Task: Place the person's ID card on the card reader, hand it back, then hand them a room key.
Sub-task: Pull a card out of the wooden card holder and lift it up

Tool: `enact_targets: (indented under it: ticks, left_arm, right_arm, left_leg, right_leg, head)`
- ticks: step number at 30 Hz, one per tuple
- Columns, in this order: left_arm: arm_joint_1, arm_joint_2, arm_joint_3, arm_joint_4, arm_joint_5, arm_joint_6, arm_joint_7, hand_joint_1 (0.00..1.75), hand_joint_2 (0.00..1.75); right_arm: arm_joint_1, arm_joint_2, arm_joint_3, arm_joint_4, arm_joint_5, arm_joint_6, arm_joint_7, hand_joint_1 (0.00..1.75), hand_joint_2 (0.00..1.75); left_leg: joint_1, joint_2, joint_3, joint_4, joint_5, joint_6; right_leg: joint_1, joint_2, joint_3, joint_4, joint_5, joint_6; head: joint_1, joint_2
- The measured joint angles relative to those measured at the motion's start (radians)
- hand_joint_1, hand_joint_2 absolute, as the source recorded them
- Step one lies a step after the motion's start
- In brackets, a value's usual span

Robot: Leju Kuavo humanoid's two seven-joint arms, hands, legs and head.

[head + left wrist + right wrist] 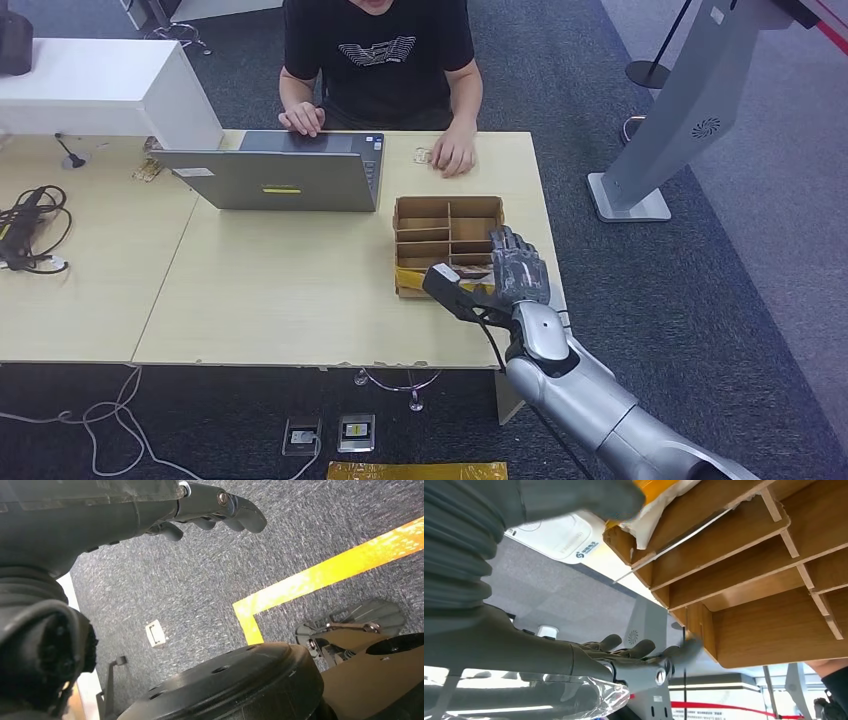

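Right hand (518,268) poised at the near right corner of the box (447,246), a cardboard tray divided into compartments, standing on the table (280,290). The fingers (512,244) extend over the box's right edge, spread and apparently grasping nothing; whether a card is pinched between them cannot be told. In the right wrist view the fingers (639,649) lie just beside the box wall (774,630), and a thin pale sheet edge (674,545), possibly a card, stands in one slot. The compartments run away from the fingertips toward the person (380,50), whose hands rest at the table's far edge, one on the laptop (275,175), one beside a small clear object (424,155). The ID card and card reader cannot be identified with certainty. Judgement: the room keys probably sit in the box, directly beyond and beneath the fingers, so the right hand is far nearer. The left hand (200,510) hangs over the carpet, fingers open, nearly straight and empty.
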Motion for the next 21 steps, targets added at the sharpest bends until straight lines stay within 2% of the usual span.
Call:
enact_targets:
  ticks: [21]
  left_arm:
    - [0.000,0.000,0.000,0.000,-0.007,0.002,0.002,0.00,0.00]
  right_arm:
    - [-0.002,0.033,0.003,0.073,-0.001,-0.027,-0.047,1.75,1.75]
  left_leg:
    - [0.000,0.000,0.000,0.000,0.000,0.000]
  right_leg:
    - [0.000,0.001,0.000,0.000,0.000,0.000]
  head:
    - [0.000,0.000]
